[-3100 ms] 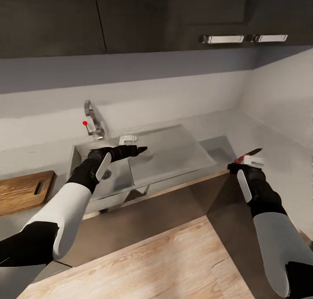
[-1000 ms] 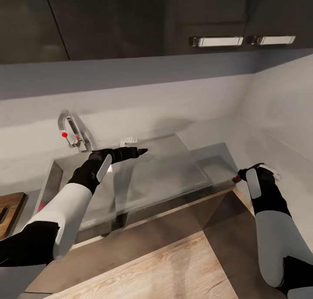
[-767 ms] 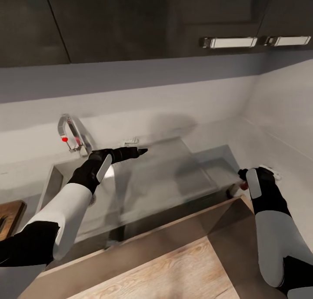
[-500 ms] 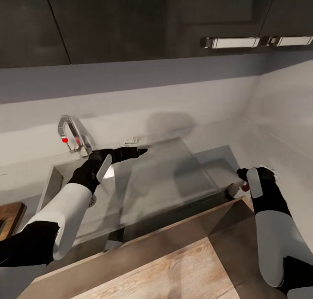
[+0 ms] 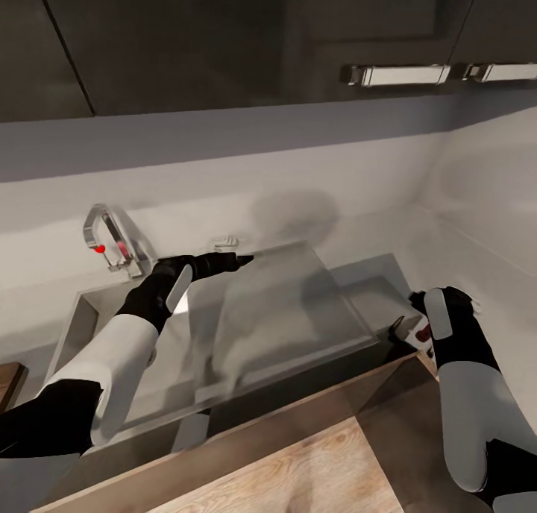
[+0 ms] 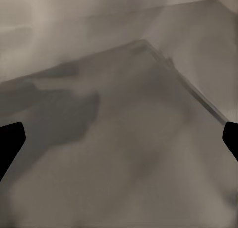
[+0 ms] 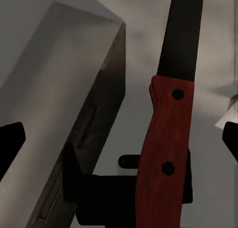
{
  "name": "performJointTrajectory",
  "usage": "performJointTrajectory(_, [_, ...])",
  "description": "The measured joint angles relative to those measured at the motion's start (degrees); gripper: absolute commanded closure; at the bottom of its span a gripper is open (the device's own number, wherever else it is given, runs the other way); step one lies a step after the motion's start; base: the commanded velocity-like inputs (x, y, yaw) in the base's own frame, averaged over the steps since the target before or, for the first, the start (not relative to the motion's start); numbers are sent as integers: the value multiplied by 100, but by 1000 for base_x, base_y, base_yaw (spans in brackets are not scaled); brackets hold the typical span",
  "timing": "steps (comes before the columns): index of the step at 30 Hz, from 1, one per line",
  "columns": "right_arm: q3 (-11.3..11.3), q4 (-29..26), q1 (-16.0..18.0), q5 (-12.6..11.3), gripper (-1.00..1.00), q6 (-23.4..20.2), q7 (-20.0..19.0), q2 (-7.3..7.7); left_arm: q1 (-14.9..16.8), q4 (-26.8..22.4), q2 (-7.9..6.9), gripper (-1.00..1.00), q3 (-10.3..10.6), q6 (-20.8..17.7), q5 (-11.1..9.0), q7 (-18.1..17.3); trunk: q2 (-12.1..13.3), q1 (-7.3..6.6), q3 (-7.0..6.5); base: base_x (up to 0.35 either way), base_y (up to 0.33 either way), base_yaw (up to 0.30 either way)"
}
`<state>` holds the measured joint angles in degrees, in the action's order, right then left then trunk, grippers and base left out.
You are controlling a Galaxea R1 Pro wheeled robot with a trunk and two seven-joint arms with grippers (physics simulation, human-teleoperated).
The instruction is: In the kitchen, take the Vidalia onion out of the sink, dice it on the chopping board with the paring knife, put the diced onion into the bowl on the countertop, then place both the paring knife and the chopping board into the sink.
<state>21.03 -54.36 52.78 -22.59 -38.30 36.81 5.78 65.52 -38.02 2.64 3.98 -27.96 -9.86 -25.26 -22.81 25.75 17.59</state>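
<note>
— The right gripper (image 5: pixel 418 320), what does it hold?
— Nothing; it is open around the paring knife (image 7: pixel 166 138), at the right of the frame, by the sink (image 5: pixel 298 304) corner.
— Which way does the knife point?
— Its long axis runs along the fingers, dark blade forward.
— And the left gripper (image 5: pixel 242 259)?
— Above the drainer; I cannot tell how wide it is.

A kitchen: a grey steel sink (image 5: pixel 246 334) with a chrome tap (image 5: pixel 112 241) is set into the grey desk (image 5: pixel 462 252), under dark wall cabinets (image 5: pixel 224 36) with metal handles (image 5: pixel 395 74).
</note>
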Motion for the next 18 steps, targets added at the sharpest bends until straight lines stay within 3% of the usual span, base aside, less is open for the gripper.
performJointTrajectory(6, [29, 3, 0, -24, -100, 1, 77, 0, 0, 1, 4, -100, 1, 0, 0, 0, 0, 0, 0, 2, -1, 0])
performJointTrajectory(10, [326, 7, 0, -39, -100, 1, 240, 0, 0, 1, 8, -100, 1, 0, 0, 0, 0, 0, 0, 0, 0, 0])
performJointTrajectory(18, [436, 31, 0, -101, -100, -9, 302, -68, 0, 1, 9, -100, 1, 0, 0, 0, 0, 0, 0, 15, 0, 0])
